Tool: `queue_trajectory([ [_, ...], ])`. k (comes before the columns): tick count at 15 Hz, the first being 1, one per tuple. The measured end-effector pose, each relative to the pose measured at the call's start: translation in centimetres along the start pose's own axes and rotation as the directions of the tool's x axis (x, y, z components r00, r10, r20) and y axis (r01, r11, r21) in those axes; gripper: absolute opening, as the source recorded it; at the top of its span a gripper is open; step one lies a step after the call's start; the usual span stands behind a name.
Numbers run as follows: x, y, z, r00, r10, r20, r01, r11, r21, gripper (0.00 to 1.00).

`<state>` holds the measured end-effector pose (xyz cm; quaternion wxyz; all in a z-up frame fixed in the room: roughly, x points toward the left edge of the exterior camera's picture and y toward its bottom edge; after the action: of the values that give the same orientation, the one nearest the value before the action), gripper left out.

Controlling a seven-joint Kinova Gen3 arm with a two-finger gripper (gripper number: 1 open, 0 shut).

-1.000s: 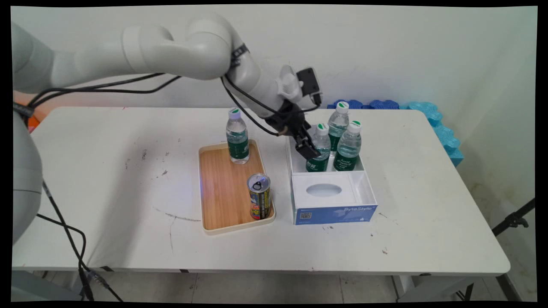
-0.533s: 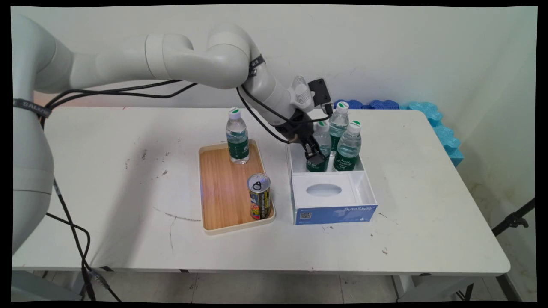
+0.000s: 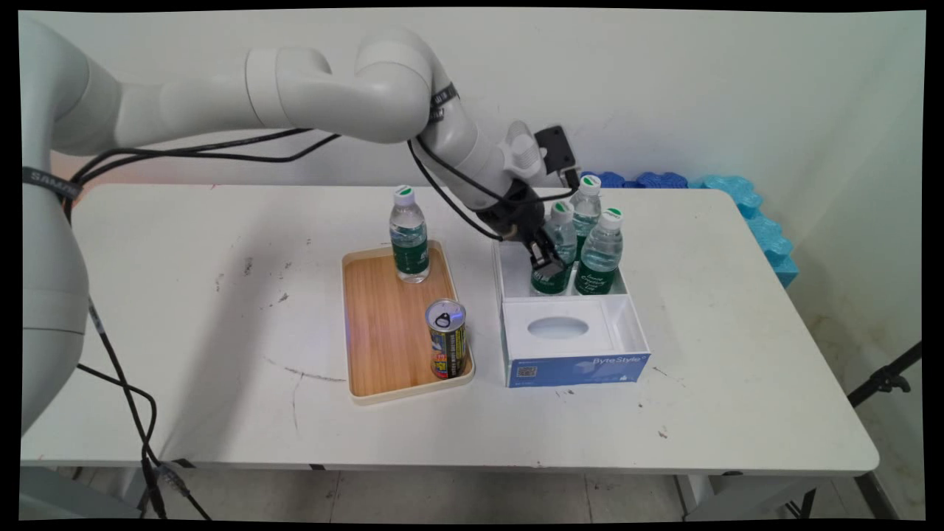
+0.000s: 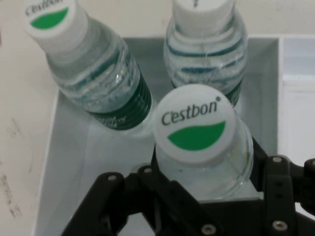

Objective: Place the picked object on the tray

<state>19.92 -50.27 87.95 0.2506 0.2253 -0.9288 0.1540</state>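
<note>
My gripper (image 3: 549,263) reaches into the back compartment of a white box (image 3: 575,365) with a blue front and is shut on the front left water bottle (image 3: 564,227). In the hand view that bottle (image 4: 194,123), clear with a green label and a white Cestbon cap, sits between my fingers (image 4: 147,182), with the gripper (image 4: 202,184) closed around its shoulder. Two more such bottles stand beside it in the box: one behind (image 3: 586,203) and one to the right (image 3: 601,251).
Left of the box lies a wooden tray (image 3: 376,324) carrying another water bottle (image 3: 409,236) at its far end and an opened drink can (image 3: 447,339) at its near right corner. Blue foam pieces (image 3: 745,199) lie along the table's far right edge.
The gripper moved right from the box's left wall to the front left bottle and closed around it. That bottle's cap now stands slightly higher and further right.
</note>
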Motion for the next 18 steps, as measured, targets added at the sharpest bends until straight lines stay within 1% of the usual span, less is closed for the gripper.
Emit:
queue_trajectory([
  [5,0.8,-0.3,-3.5,0.999,0.003,-0.047,-0.003,1.000,0.000,0.00],
  [8,0.2,-0.5,-6.8,0.998,0.002,-0.070,-0.002,1.000,-0.001,0.00],
  [12,-2.6,-0.9,-10.9,0.997,0.002,-0.074,-0.002,1.000,0.003,0.00],
  [15,-4.6,-1.1,-12.7,0.997,-0.002,-0.072,0.002,1.000,0.005,0.00],
  [18,-7.8,-1.3,-14.8,0.998,-0.016,-0.062,0.017,1.000,0.011,0.00],
])
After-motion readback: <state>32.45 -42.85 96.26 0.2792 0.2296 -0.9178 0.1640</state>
